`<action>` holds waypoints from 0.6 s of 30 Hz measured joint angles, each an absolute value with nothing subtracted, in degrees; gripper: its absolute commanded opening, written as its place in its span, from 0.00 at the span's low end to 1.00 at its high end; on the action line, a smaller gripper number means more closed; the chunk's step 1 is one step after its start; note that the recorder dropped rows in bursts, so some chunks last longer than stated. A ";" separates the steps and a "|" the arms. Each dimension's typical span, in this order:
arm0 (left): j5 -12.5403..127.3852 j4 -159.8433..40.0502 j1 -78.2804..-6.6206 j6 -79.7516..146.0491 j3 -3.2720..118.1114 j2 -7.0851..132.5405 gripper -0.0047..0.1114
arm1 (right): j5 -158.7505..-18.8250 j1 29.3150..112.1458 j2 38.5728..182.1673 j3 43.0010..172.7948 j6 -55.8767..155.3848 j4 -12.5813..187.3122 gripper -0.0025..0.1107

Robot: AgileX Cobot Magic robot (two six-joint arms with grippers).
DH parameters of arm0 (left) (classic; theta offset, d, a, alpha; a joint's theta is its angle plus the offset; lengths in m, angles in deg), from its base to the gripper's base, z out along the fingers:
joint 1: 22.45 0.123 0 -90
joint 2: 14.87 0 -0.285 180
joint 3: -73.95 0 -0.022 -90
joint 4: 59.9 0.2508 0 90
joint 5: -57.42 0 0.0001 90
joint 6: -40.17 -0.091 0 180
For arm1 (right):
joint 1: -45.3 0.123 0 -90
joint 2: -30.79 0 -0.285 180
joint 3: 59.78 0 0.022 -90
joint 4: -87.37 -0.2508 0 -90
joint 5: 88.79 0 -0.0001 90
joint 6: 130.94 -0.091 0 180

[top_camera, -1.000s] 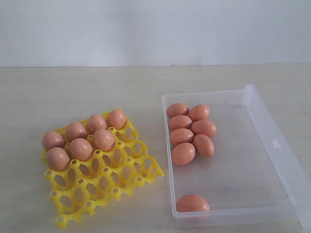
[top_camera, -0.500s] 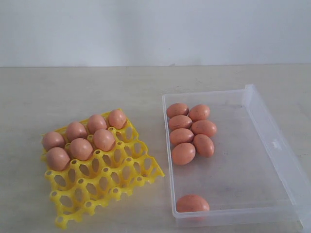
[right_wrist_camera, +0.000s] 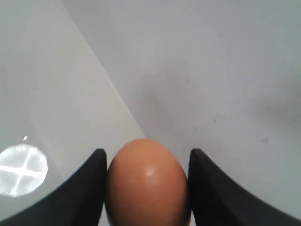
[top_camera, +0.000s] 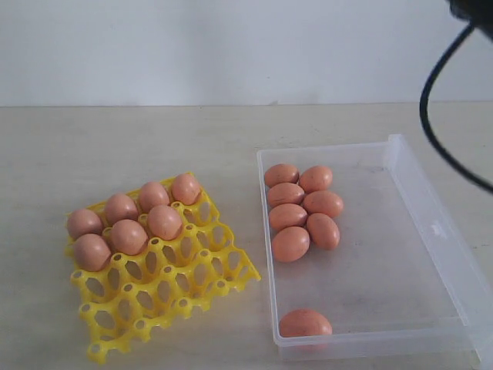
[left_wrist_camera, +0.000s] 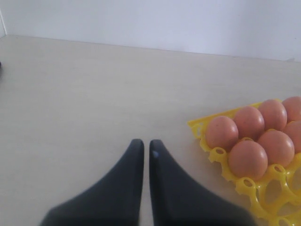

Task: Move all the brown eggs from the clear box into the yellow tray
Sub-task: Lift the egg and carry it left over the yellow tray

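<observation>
Right fingers (right_wrist_camera: 94, 181) pinch 1 brown egg (right_wrist_camera: 146, 183); left fingers (left_wrist_camera: 129, 174) closed.

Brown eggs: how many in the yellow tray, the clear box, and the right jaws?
In the yellow tray: 7 brown eggs
In the clear box: 8
Held in the right gripper: 1 brown egg
Total: 16

The light is even and soft, bright and a little washed out in the exterior view, with only faint shadows under the yellow tray (top_camera: 231, 274) and the brown eggs (top_camera: 323, 203). The egg (right_wrist_camera: 146, 183) between my right fingers (right_wrist_camera: 89, 188) sits too near the lens and blurs — a white glare patch (right_wrist_camera: 21, 169) glows beside it. My left fingers (left_wrist_camera: 127, 188) are dark and soft-edged.
</observation>
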State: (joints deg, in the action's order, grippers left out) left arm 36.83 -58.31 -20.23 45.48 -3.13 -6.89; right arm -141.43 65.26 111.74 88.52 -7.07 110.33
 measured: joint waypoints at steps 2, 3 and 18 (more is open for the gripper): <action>36.83 -58.31 -20.23 45.48 -3.13 -6.89 0.08 | -141.80 65.26 111.74 85.63 -8.29 113.65 0.02; 36.83 -58.31 -20.23 45.48 -3.13 -6.89 0.08 | -141.80 65.26 111.85 84.62 -8.88 114.88 0.02; 36.83 -58.31 -20.23 45.48 -3.13 -6.89 0.08 | -155.01 65.31 151.88 106.35 -28.13 140.45 0.02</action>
State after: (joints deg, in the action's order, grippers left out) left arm 36.83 -58.31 -20.23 45.48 -3.13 -6.89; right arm -155.01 65.31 151.88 106.35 -28.13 140.45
